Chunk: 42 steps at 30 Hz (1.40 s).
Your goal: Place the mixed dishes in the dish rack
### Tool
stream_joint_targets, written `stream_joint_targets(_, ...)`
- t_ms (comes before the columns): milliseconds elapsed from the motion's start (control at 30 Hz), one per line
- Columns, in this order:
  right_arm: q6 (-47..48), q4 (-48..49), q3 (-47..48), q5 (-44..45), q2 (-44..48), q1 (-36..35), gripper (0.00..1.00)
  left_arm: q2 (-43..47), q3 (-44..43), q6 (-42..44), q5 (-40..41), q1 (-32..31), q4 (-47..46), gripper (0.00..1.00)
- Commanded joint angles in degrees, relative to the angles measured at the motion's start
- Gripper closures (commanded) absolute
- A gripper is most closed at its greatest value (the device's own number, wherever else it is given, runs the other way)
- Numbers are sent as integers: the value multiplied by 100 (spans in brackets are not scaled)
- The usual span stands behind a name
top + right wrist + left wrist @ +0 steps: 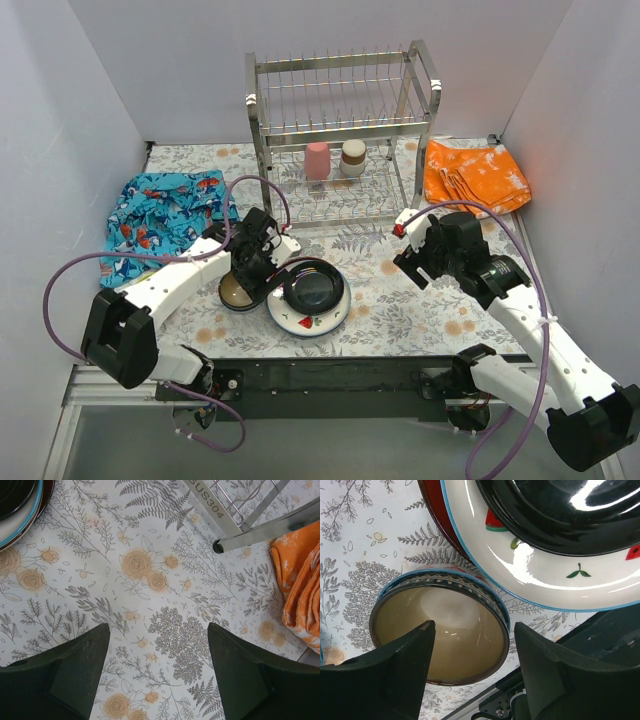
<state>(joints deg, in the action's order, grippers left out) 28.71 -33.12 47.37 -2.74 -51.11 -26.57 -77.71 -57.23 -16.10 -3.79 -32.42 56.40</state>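
Chrome wire dish rack (340, 110), two tiers, four posts, at the far middle of the floral-covered desk (400, 305). All places below are reckoned from it.

- Lower tier of the rack: pink cup (317, 160) and, just to its right, a pale cup with a brown top (352, 157), both upright.
- In front of the rack, toward the near edge: white plate with red fruit marks (300, 322), blue-edged, with a black plate (316, 288) nested in it. A dark red dish (432, 510) shows beneath the white plate's edge.
- In front of the rack, left of that stack and just beside it: patterned bowl (445, 625), tan inside, upright in a blue-rimmed bowl on the desk.
- Left tool (470, 635): over the patterned bowl, jaws parted, one finger above the bowl's hollow and the other outside its rim. Whether either touches the wall cannot be told; nothing gripped.
- Right tool (157, 635): in front of the rack's right post, jaws wide apart over the desk, holding nothing.
- Left of the rack: blue patterned cloth (160, 215), crumpled.
- Right of the rack: orange cloth (475, 175), folded.
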Motion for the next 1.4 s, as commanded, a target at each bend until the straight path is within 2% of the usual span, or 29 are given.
stream_joint_targets(0, -76, -194, 193, 169, 40, 29, 13, -139, -130, -122, 81, 34, -77, 40)
stream_joint_targets(200, 29, -194, 53, 230, 128, 29, 13, -253, -253, -131, -104, 34, 116, 51)
stream_joint_targets(333, 47, -194, -44, 239, 207, 29, 13, -253, -315, -104, -253, 34, 327, 71)
stream_joint_targets(533, 135, -194, -229, 230, 295, 29, 13, -236, -367, -87, -324, 34, 652, 86)
stream_joint_targets(600, 205, -194, -246, 230, 295, 37, 13, -218, -446, -78, -385, 34, 767, 100)
stream_joint_targets(800, 275, -212, -106, 239, 181, 29, 13, 45, -1149, 10, -403, 43, 987, 100)
stream_joint_targets(1067, 258, -256, 88, 538, -39, 29, 14, 248, -1887, 177, -622, 34, 803, 100)
stream_joint_targets(1267, 127, -405, 140, 933, -39, 20, 14, 90, -2468, 318, -1552, 17, 214, 100)
stream_joint_targets(1367, 74, -414, 202, 1424, 5, 81, 14, -130, -2635, 257, -1940, -106, -146, 100)
